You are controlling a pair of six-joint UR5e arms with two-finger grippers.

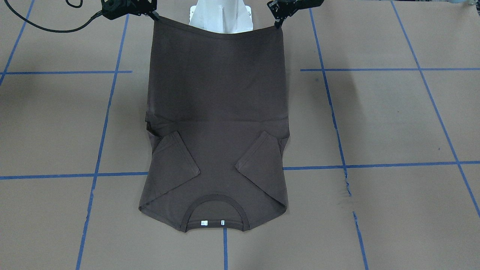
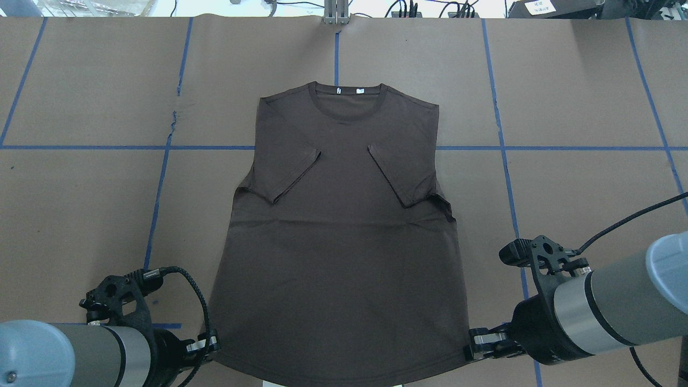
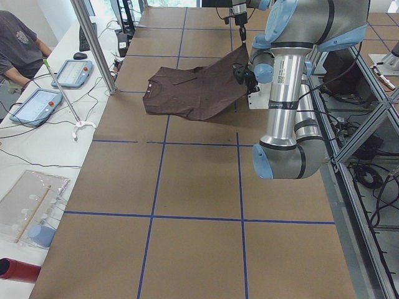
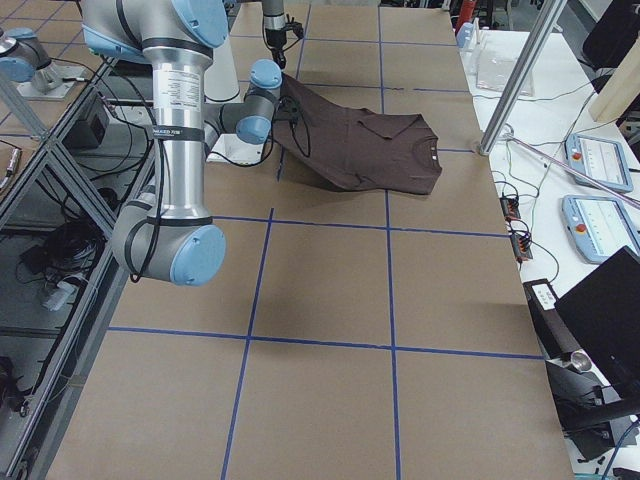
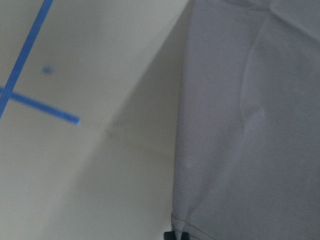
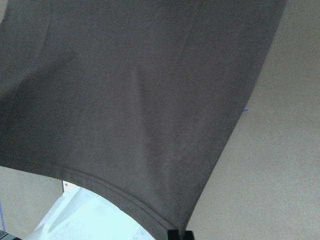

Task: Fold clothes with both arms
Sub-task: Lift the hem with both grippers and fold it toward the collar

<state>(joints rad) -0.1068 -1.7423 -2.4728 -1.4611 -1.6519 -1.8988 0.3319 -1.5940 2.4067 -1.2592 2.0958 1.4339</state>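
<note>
The dark grey-brown T-shirt [image 1: 217, 112] lies front up with both sleeves folded in over the chest. Its collar [image 2: 348, 99] and white labels rest on the table at the far end from the robot. The hem end is lifted off the table and stretched between the two arms. My left gripper [image 2: 208, 344] is shut on the hem's left corner, seen at the upper right in the front-facing view [image 1: 278, 21]. My right gripper [image 2: 475, 344] is shut on the other hem corner [image 1: 154, 15]. The wrist views show the cloth [image 5: 250, 125] [image 6: 140, 90] hanging from the fingertips.
Brown paper with blue tape lines [image 2: 505, 148] covers the table. The white pedestal base [image 1: 221, 17] stands right behind the lifted hem. A black cable [image 1: 48, 26] trails from the right arm. A person [image 3: 19, 43] sits at a side bench with tablets [image 3: 37, 103] beyond a metal pole [image 3: 93, 43].
</note>
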